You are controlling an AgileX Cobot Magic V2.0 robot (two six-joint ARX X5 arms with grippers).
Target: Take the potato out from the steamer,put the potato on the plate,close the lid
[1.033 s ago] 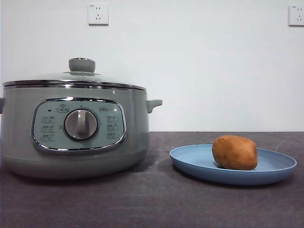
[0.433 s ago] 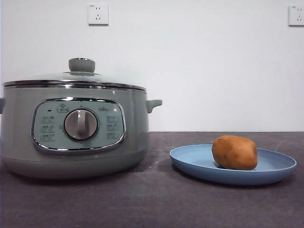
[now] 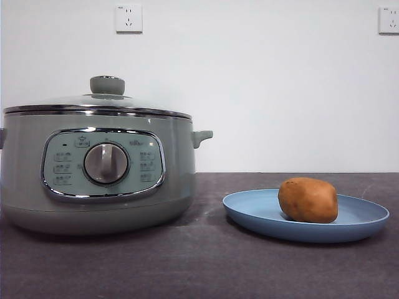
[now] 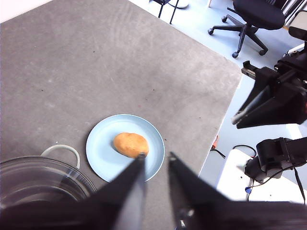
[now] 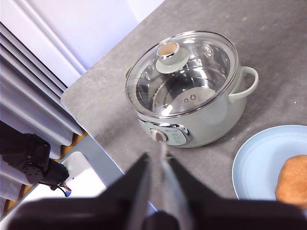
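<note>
The steamer (image 3: 181, 162) stands at the left of the table with the glass lid (image 3: 107, 85) seated on its rim. The potato (image 3: 308, 200) lies on the light-blue plate (image 3: 249, 210) to the right of the pot. No gripper shows in the front view. My left gripper (image 4: 156, 155) hangs high above the table, slightly open and empty, over the plate (image 4: 103, 143) and potato (image 4: 130, 144), with the lidded pot (image 4: 29, 179) beside them. My right gripper (image 5: 155, 154) is shut and empty, high above the closed steamer (image 5: 216, 115), lid (image 5: 168, 50), plate (image 5: 259, 167) and potato (image 5: 292, 179).
Two wall sockets (image 3: 128, 18) sit on the white wall behind. The table's edge (image 4: 225, 110) runs past the plate, with the other arm (image 4: 273, 96) and an office chair (image 4: 254, 14) beyond it. A dark arm base (image 5: 29, 153) stands off the table's corner near the pot.
</note>
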